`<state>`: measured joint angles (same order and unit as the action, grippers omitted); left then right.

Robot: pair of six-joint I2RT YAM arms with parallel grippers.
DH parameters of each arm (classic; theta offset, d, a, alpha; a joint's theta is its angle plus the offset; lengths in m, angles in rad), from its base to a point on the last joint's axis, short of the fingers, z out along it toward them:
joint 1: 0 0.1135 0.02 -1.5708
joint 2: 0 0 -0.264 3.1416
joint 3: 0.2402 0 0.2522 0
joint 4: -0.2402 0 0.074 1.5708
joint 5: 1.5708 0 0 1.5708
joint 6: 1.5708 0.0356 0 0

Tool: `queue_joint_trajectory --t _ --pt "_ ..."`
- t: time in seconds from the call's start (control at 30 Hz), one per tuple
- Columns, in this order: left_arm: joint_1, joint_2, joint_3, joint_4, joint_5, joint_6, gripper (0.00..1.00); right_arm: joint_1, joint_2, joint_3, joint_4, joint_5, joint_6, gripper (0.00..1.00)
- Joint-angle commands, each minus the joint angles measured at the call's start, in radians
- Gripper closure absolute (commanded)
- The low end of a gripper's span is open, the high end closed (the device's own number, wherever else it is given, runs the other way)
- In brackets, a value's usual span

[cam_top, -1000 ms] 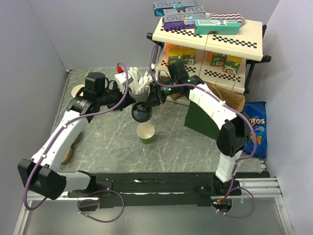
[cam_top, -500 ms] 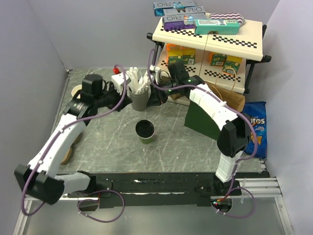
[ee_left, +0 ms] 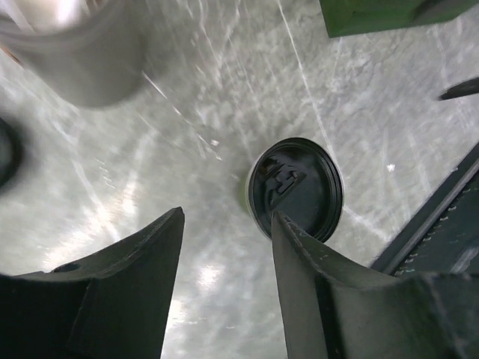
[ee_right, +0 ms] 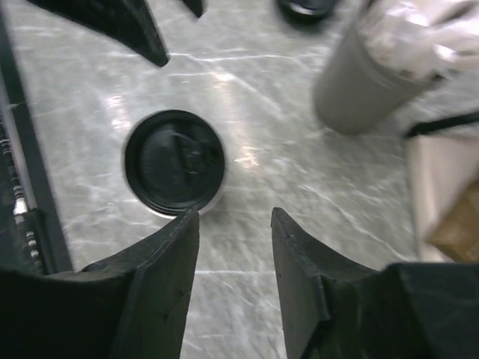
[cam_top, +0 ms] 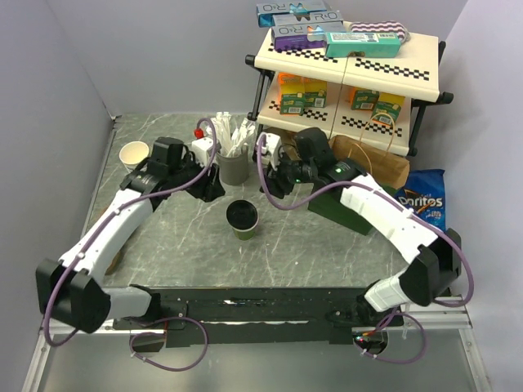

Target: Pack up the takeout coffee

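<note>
A grey marbled desk [cam_top: 180, 237] carries the takeout coffee [cam_top: 243, 219], which stands upright with its black lid on, near the middle and in front of the grey cutlery holder [cam_top: 234, 167]. The left tool [cam_top: 208, 186] and the right tool [cam_top: 274, 181] hang on either side just behind it. Both tools have their jaws apart and hold nothing.

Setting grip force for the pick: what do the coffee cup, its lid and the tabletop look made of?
Coffee cup: matte dark green wall, likely paper. Lid: glossy black with moulded rim and raised detail, likely thin plastic. Tabletop: grey veined marble look with glare, smooth; stone or laminate, cannot tell.
</note>
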<state>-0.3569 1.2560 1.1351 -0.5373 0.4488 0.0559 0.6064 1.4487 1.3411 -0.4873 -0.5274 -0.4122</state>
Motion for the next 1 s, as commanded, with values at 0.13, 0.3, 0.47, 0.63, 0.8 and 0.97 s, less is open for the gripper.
queue_joint_trajectory --t 0.13,0.3,0.47,0.63,0.8,0.97 --pt "-0.002 0.120 0.018 0.068 0.106 -0.218 0.47 0.000 -0.120 -0.075 0.082 0.135 0.059 0.42" --pt "-0.004 0.175 0.018 0.068 0.114 -0.222 0.52 0.000 -0.148 -0.106 0.079 0.141 0.058 0.39" --pt "-0.011 0.192 0.005 0.057 0.114 -0.206 0.55 -0.002 -0.146 -0.111 0.092 0.155 0.055 0.37" --pt "-0.016 0.197 -0.014 0.054 0.128 -0.192 0.57 0.000 -0.143 -0.112 0.095 0.152 0.061 0.36" --pt "-0.030 0.229 0.001 0.016 0.126 -0.160 0.59 -0.002 -0.143 -0.117 0.096 0.155 0.064 0.35" --pt "-0.043 0.235 0.017 0.011 0.088 -0.140 0.62 0.000 -0.145 -0.118 0.096 0.156 0.062 0.34"
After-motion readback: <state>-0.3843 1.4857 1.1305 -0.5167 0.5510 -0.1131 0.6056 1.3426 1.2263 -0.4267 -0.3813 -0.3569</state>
